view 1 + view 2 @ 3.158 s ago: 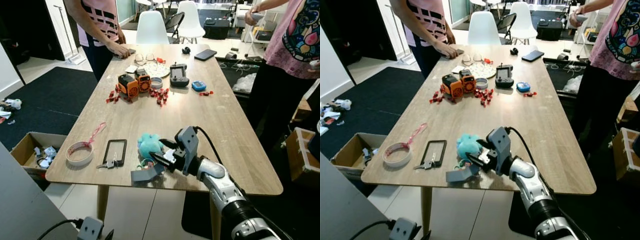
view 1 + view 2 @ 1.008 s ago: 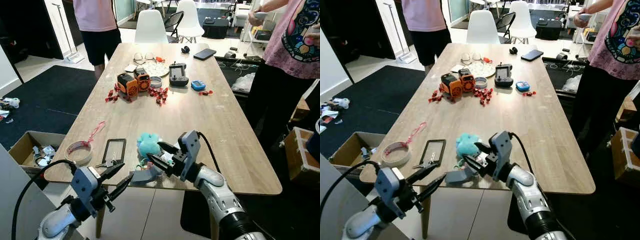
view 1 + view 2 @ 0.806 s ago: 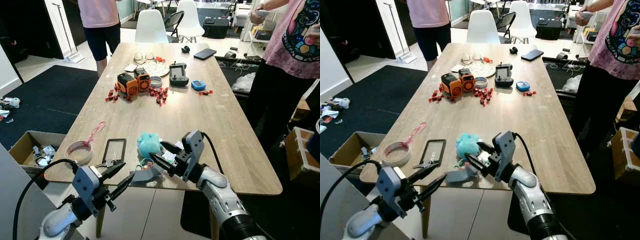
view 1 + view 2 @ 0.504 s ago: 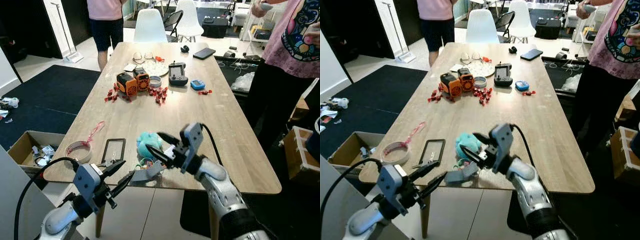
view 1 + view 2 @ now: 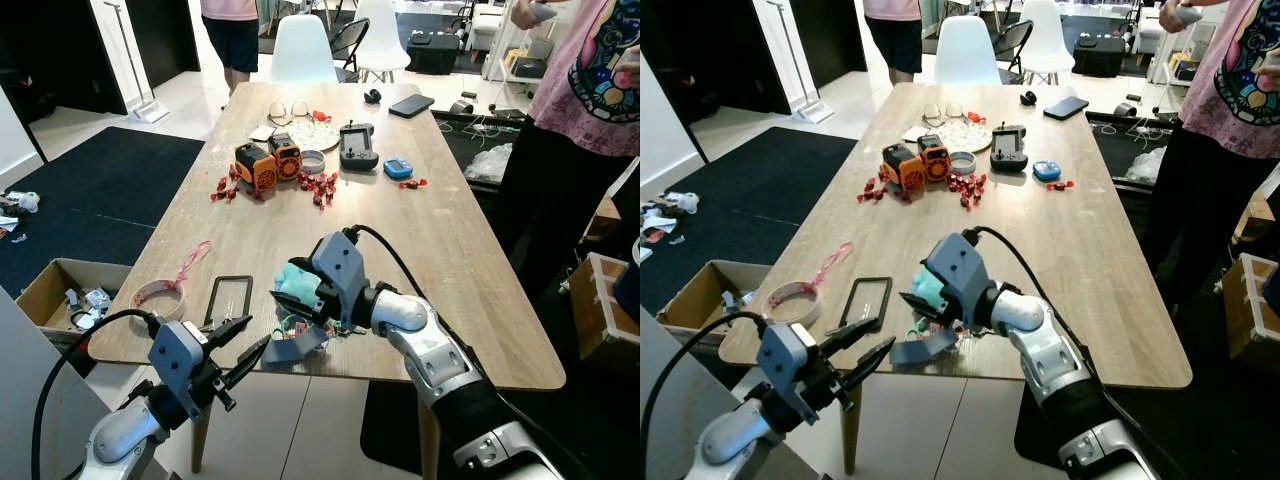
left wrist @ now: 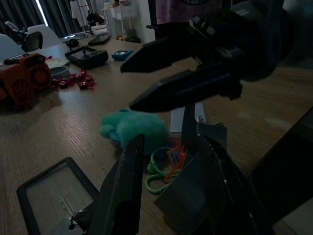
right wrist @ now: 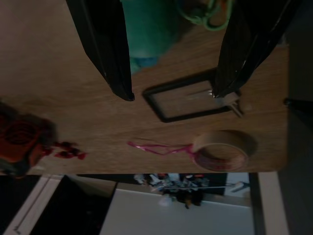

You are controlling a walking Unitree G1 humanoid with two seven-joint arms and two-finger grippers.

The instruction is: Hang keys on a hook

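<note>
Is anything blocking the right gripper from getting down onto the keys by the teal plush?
Nothing visible lies between them. The right gripper, fingers open, hovers just above the keys. The teal plush sits right behind them and the grey hook piece just in front, so both crowd the grasp.

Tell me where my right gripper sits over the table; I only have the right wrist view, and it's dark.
Observer: The right gripper hangs over the near end of the table, beside the teal plush keychain, fingers open.
Operator: Where's the left gripper?
Observer: The left gripper is at the near table edge, open, aimed at the grey hook piece.
Operator: What lies by that hook piece?
Observer: Green key rings lie on the wood between it and the plush.
Operator: Anyone close?
Observer: A person in a pink shirt stands at the table's right side.
</note>
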